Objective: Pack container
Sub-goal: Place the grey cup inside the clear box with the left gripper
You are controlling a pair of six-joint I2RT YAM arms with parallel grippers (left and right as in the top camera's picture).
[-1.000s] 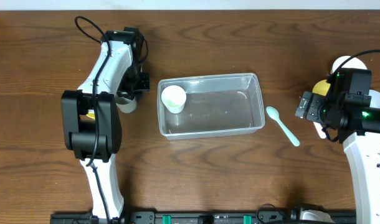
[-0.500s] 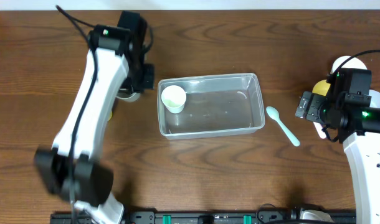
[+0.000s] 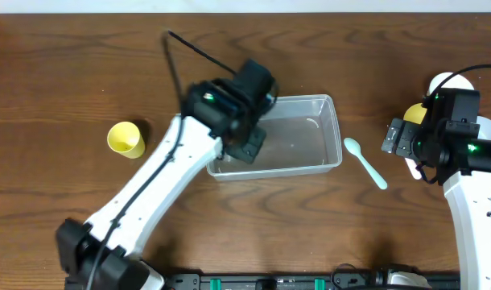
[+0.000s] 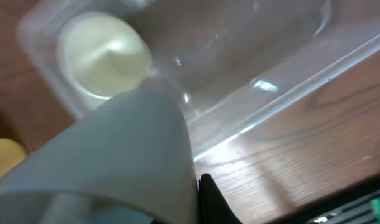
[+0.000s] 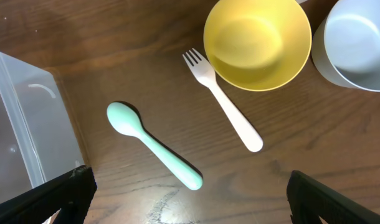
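Two things I see: my left end effector grips a grey cup over the left end of the container, mid-surface; my right end effector gapes wide near the mint spoon.

I record left gripper at frame centre, clamped on a grey cup; right gripper at right edge, jaws wide.
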